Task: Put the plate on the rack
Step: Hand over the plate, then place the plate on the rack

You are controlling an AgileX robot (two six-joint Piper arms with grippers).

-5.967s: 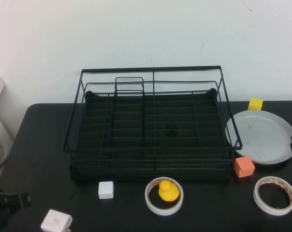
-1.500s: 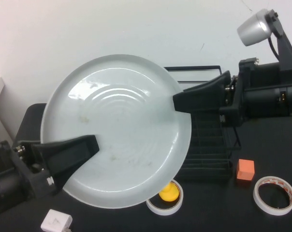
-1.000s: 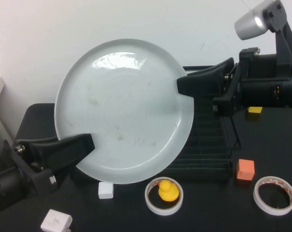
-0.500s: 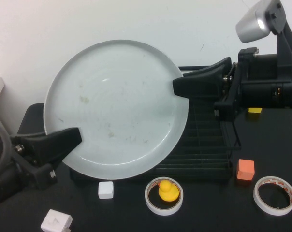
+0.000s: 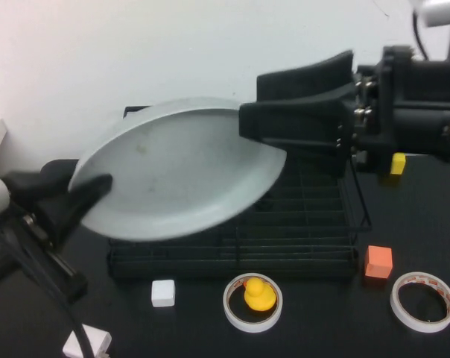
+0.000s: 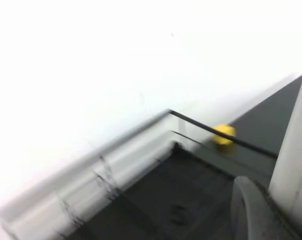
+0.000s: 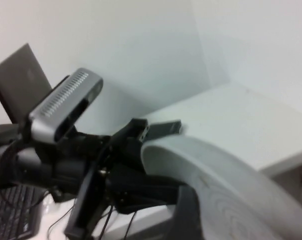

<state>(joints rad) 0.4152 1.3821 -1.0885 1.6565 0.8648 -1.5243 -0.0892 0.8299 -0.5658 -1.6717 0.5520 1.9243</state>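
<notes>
The light-grey plate (image 5: 180,171) hangs tilted, nearly flat, over the left half of the black wire rack (image 5: 314,224). My left gripper (image 5: 87,195) is shut on the plate's left rim. My right gripper (image 5: 258,123) is open at its far right rim, above the rack's back rail. In the left wrist view the plate's edge (image 6: 293,160) stands beside one finger (image 6: 248,210), with the rack floor below. In the right wrist view the plate (image 7: 231,190) curves past one dark finger (image 7: 188,215). The plate hides much of the rack's left side.
In front of the rack are a white cube (image 5: 163,292), a yellow duck (image 5: 259,292) inside a tape ring (image 5: 232,309), an orange cube (image 5: 377,261) and a second tape ring (image 5: 396,294). A yellow block (image 5: 397,162) lies right of the rack. A white adapter (image 5: 87,344) sits front left.
The plate has tipped from facing the camera to nearly flat over the rack. Both grippers turned with it and only the left still holds its rim.
</notes>
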